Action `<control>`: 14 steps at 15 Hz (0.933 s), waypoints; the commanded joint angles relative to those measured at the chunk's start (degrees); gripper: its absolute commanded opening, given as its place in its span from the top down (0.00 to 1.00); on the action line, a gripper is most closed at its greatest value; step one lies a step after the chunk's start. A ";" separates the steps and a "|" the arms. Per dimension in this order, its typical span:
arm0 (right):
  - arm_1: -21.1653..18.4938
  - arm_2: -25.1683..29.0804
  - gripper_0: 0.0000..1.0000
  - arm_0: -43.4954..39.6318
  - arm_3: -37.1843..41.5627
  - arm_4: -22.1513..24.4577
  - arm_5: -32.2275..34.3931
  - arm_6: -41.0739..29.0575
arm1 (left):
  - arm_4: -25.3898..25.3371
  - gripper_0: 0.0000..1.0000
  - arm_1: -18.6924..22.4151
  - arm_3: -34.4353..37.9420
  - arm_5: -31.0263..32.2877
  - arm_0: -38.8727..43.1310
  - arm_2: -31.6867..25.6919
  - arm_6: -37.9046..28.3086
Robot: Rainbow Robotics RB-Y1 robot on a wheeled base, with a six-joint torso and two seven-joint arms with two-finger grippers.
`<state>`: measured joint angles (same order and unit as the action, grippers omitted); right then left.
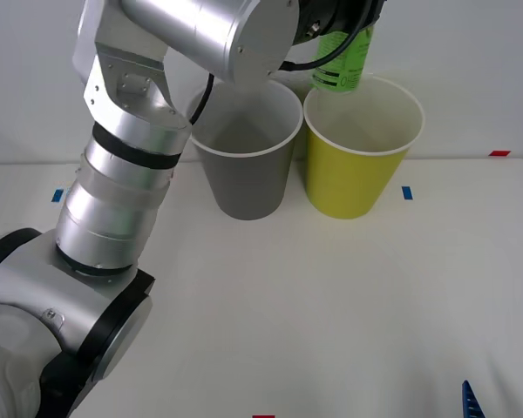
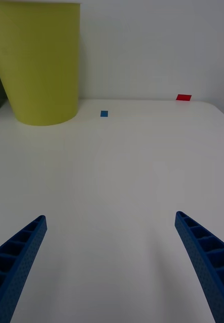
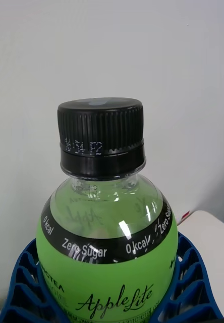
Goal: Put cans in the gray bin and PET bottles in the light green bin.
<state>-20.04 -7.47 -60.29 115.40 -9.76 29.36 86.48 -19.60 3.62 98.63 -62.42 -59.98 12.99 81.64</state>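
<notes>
Two arms were mine to run: the left one reached high across the table, its left gripper point(image 3: 112, 298) clamped around a small clear plastic bottle point(image 1: 343, 59) with black screw cap, held above the round lime plastic bin point(image 1: 359, 170) beside the round gray plastic bin point(image 1: 247, 178). Its green label read "AppleLite", "Zero Sugar", "0kcal". The right gripper point(image 2: 112, 262) hung low, spread wide.

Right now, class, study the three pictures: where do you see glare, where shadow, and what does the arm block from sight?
Left wrist view: a white glint sits on the bottle below its black cap, the left gripper shut around it. Front view: the left arm hides only a little of the gray bin, and the light green bin casts a faint shadow. Right wrist view: soft shadows lie under the open right gripper.
</notes>
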 commanded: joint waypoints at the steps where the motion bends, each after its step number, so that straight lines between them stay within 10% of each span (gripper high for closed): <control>1: 0.00 0.00 0.12 0.00 0.00 0.00 0.00 0.00 | 5.09 1.00 -2.56 -6.78 8.45 -0.58 3.88 0.63; 14: 0.00 0.00 0.12 0.00 0.00 0.00 0.00 0.00 | 10.37 1.00 -4.62 -25.06 30.25 -0.58 4.32 -0.16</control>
<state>-20.04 -7.47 -60.29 115.40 -9.76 29.36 86.48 -9.14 -1.00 73.58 -32.18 -60.55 17.25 81.71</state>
